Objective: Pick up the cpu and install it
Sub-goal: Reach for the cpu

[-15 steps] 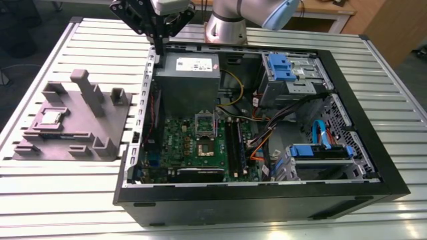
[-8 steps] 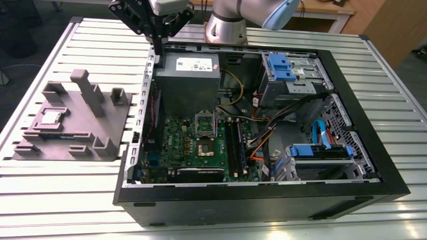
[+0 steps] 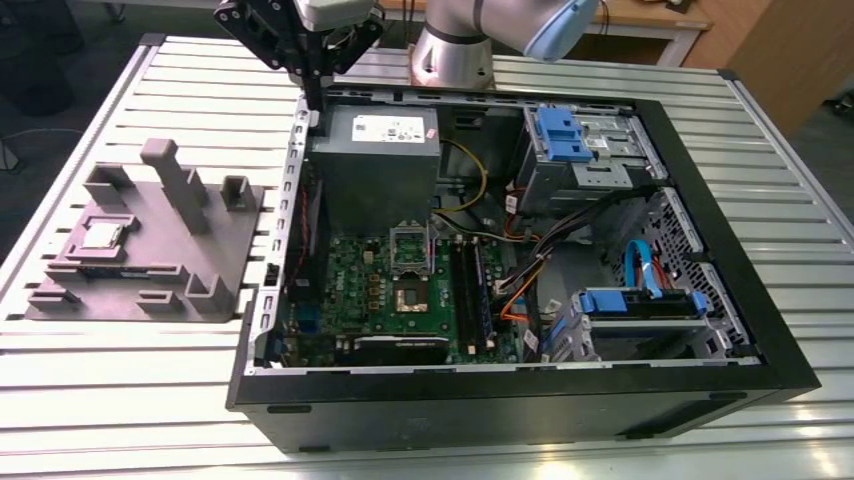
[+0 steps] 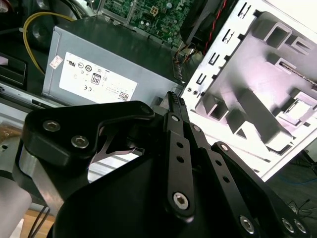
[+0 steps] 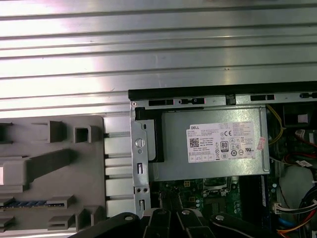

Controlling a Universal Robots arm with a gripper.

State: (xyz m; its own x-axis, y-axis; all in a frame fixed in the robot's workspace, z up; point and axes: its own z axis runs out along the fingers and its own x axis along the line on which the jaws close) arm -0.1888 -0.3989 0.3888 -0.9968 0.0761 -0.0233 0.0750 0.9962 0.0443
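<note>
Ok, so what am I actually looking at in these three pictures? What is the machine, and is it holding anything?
It is one robot arm with a gripper at its end, working over a slatted metal table. The exterior view comes from a camera standing off the arm. Both wrist views come from cameras riding on it, looking past the black gripper. On the table lies an open computer case with a green circuit board and a big grey box inside. Beside it, to the exterior view's left, a grey holder carries the cpu, a small silvery square. The gripper hangs over the case's edge by the grey box. Its jaws look closed and hold nothing.
</note>
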